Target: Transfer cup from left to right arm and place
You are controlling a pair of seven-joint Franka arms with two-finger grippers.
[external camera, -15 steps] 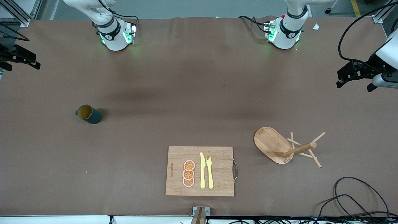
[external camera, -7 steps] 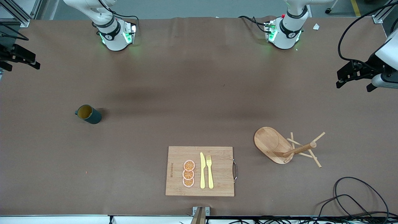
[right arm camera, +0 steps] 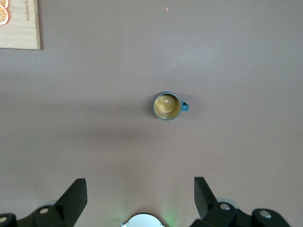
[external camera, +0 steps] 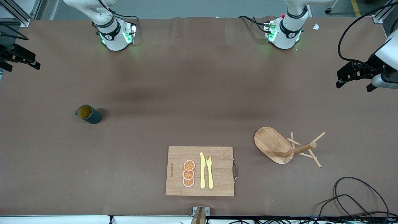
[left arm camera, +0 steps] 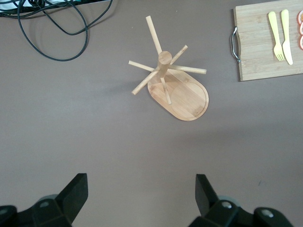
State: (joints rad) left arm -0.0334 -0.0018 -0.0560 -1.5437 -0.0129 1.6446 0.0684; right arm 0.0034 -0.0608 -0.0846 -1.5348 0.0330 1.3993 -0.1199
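Note:
The dark teal cup (external camera: pixel 89 114) stands upright on the table toward the right arm's end, its mustard-yellow inside showing. It also shows in the right wrist view (right arm camera: pixel 167 106), with its small handle to one side. My right gripper (external camera: pixel 19 63) hangs open and empty, high over the table's edge at the right arm's end, well apart from the cup; its jaws (right arm camera: pixel 140 191) are spread wide. My left gripper (external camera: pixel 354 84) hangs open and empty, high over the left arm's end; its jaws (left arm camera: pixel 141 189) are spread wide over bare table.
A wooden peg rack (external camera: pixel 277 145) with an oval base stands toward the left arm's end, also in the left wrist view (left arm camera: pixel 177 88). A wooden cutting board (external camera: pixel 222 169) with a yellow knife, a fork and orange slices lies near the front edge. Black cables (external camera: pixel 351 199) lie at the front corner.

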